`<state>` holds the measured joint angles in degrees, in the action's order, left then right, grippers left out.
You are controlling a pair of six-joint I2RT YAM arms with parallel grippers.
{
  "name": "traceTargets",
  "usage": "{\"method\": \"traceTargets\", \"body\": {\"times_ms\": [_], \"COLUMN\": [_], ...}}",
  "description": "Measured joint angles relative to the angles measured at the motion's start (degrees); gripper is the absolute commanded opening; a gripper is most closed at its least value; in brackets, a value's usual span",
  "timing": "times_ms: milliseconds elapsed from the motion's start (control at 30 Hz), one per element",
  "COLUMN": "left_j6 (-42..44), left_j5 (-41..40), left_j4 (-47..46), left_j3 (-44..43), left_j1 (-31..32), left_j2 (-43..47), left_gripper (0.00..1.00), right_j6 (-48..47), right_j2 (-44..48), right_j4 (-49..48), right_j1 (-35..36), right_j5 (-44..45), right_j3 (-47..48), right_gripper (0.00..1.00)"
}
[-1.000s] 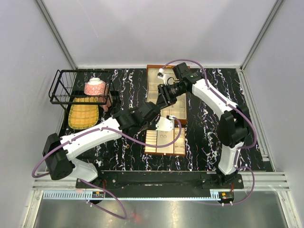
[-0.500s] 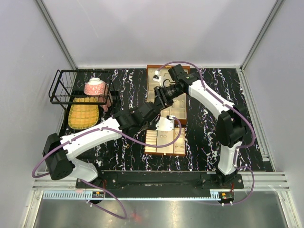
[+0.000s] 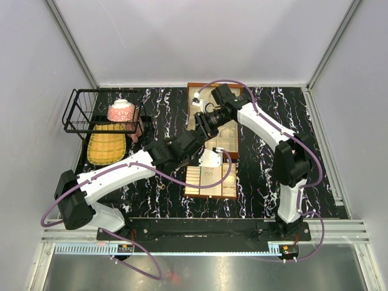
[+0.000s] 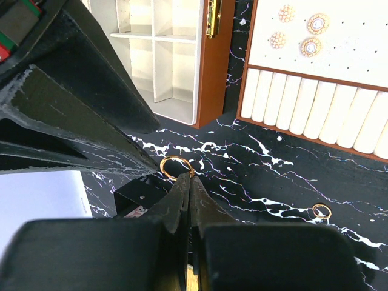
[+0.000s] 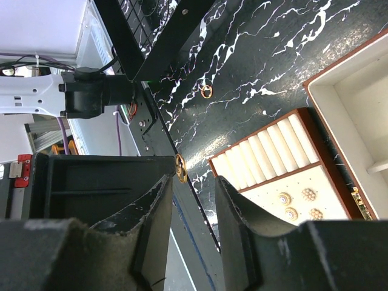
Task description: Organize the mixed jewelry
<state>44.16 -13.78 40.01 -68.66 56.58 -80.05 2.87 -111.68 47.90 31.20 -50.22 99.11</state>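
Note:
My left gripper point(image 4: 189, 177) is shut on a small gold ring point(image 4: 177, 167), held above the black marble. A second gold ring point(image 4: 321, 211) lies loose on the marble to its right. My right gripper point(image 5: 193, 179) is open; the held ring point(image 5: 179, 168) shows just off its left fingertip, and the loose ring point(image 5: 207, 91) lies beyond. In the top view the two grippers, left point(image 3: 195, 139) and right point(image 3: 206, 125), meet over the left edge of the brown box point(image 3: 230, 140). The box's ring-roll tray point(image 4: 315, 112) holds several pearl earrings point(image 4: 309, 36).
The open brown box has white compartments point(image 4: 173, 54) at its far end. A black wire basket point(image 3: 91, 112) with a pink bowl point(image 3: 121, 111) stands at the far left, with a yellow woven tray point(image 3: 106, 145) in front of it.
My right gripper has moved left and closer to the left gripper. The left gripper has barely moved and still holds the ring.

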Motion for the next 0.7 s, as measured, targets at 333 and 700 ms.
{"method": "traceTargets", "body": {"times_ms": [333, 700], "left_j6": [0.0, 0.0], "left_j5": [0.0, 0.0], "left_j4": [0.0, 0.0], "left_j3": [0.0, 0.0], "left_j1": [0.0, 0.0], "left_j2": [0.0, 0.0], "left_gripper": [0.00, 0.00], "right_j6": [0.0, -0.2], "right_j2": [0.0, -0.1], "right_j4": [0.0, 0.0], "right_j1": [1.1, 1.4], "right_j5": [0.0, 0.0], "right_j3": [0.0, 0.0], "right_gripper": [0.37, 0.33]}}
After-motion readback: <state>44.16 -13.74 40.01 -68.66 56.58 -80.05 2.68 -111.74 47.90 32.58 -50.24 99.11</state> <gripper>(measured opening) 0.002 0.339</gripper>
